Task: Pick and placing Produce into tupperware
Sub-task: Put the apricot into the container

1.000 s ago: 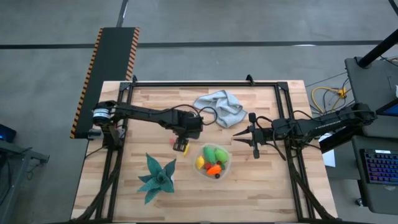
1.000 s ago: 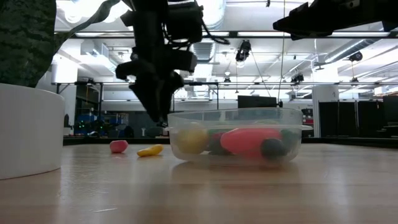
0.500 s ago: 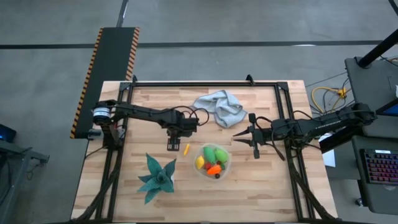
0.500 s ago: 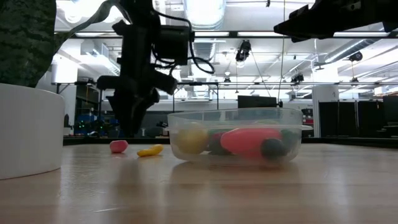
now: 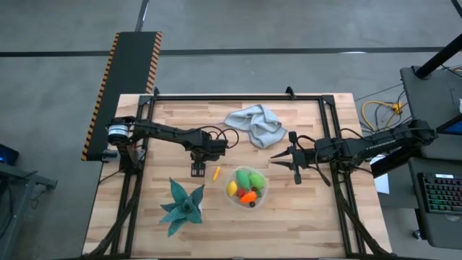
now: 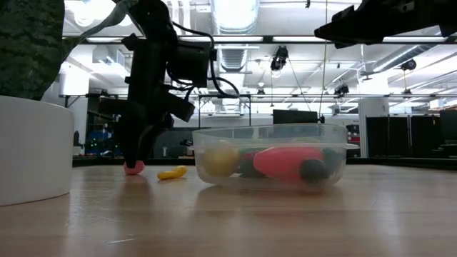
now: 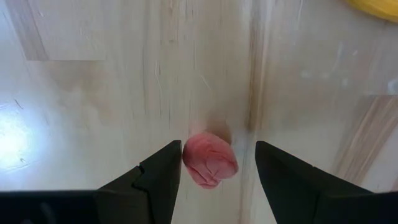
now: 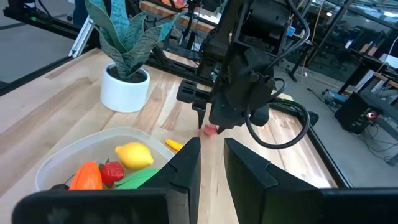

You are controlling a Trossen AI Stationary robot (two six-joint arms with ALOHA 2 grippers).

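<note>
Down at my left hand (image 7: 216, 180), the fingers stand wide apart on either side of a small pink-red toy piece of produce (image 7: 210, 160) lying on the pale wooden table (image 7: 93, 93); one finger looks to touch it, though I cannot be sure. Just beyond lies a small yellow curved piece (image 5: 216, 172). Next comes the clear round plastic tupperware (image 5: 261, 196), holding a yellow lemon (image 8: 134, 155), an orange carrot (image 8: 86, 176), a strawberry and green pieces. Farther off, my right hand (image 5: 280, 159) hangs above the table beside the container, fingers narrowly parted, holding nothing.
</note>
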